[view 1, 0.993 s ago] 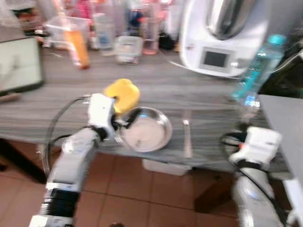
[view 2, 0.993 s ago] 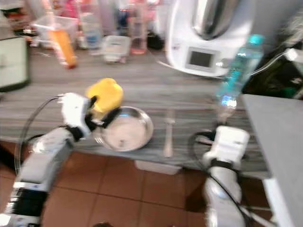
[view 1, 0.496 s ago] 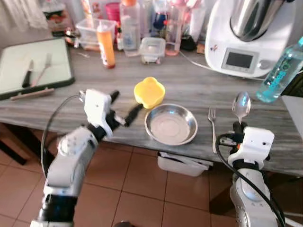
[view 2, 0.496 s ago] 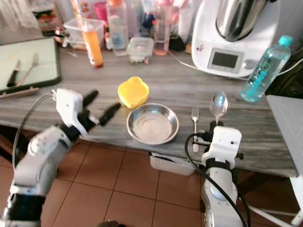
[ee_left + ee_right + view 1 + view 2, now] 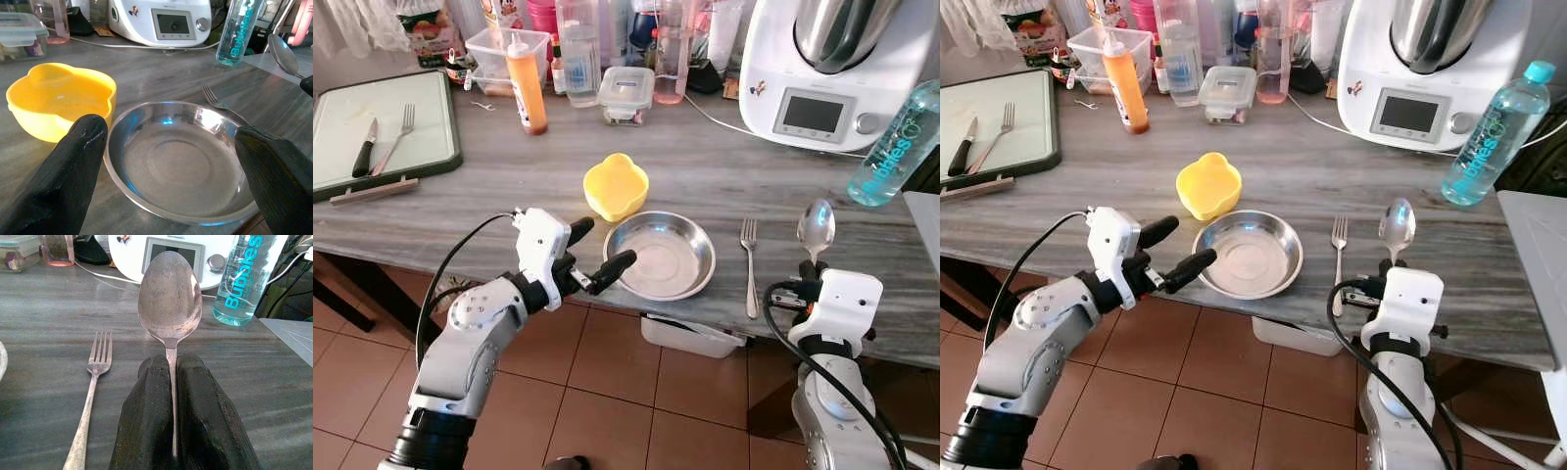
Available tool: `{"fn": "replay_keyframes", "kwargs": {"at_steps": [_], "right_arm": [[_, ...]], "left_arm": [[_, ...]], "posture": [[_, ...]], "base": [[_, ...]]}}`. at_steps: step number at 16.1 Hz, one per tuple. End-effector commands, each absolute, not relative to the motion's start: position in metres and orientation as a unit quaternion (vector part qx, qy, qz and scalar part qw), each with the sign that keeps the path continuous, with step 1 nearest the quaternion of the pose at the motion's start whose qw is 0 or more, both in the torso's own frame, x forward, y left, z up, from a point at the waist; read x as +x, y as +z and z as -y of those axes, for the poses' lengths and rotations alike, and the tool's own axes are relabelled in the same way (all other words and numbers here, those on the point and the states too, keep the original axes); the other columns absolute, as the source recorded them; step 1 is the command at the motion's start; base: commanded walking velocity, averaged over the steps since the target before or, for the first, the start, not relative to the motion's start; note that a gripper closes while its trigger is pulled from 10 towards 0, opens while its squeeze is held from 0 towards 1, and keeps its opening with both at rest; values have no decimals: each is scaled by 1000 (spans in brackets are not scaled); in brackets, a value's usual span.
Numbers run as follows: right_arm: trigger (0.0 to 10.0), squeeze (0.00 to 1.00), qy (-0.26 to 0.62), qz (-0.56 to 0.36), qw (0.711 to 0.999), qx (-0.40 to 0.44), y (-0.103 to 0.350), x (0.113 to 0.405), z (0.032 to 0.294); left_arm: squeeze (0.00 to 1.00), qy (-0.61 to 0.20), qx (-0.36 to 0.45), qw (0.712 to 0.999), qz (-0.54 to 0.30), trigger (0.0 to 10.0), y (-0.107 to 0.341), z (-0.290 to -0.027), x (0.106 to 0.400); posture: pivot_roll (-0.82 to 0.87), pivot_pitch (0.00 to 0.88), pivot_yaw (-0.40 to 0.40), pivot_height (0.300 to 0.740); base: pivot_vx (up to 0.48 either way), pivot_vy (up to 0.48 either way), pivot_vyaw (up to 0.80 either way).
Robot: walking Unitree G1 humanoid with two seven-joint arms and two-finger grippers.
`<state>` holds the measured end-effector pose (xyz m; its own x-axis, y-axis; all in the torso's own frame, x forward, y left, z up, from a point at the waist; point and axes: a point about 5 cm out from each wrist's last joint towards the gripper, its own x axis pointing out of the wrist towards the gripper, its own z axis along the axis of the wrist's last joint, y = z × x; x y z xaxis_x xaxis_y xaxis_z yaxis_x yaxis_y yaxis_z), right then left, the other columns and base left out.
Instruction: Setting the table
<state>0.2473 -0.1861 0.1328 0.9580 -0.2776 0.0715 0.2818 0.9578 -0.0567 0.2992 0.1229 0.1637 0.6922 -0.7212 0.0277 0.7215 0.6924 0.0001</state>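
The left gripper has let go of the yellow bowl, fingers spread beside the steel plate (bowl placed, then). The right gripper pinches the spoon about level beside the fork.

Head pair looking down from above at countertop; wrist cameras low, close along fingers, both catching fork and blue bottle.
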Motion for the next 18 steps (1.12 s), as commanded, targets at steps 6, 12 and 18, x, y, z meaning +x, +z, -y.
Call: {"fn": "replay_keyframes", "kwargs": {"at_steps": [6,12,18], "right_arm": [[10000,0,-143,22,989,-25,135,243,186],[10000,0,-160,-19,987,-24,125,240,200],[10000,0,-149,-37,988,-19,118,255,209]], "left_arm": [[0,-456,-3,890,-12,10000,160,-116,288],[0,-502,6,865,-27,10000,161,-108,284],[0,-519,3,854,-33,10000,160,-101,280]], "posture": [[183,133,-7,740],[178,130,-8,740],[180,137,5,740]], "base": [[0,0,0],[0,0,0],[0,0,0]]}}
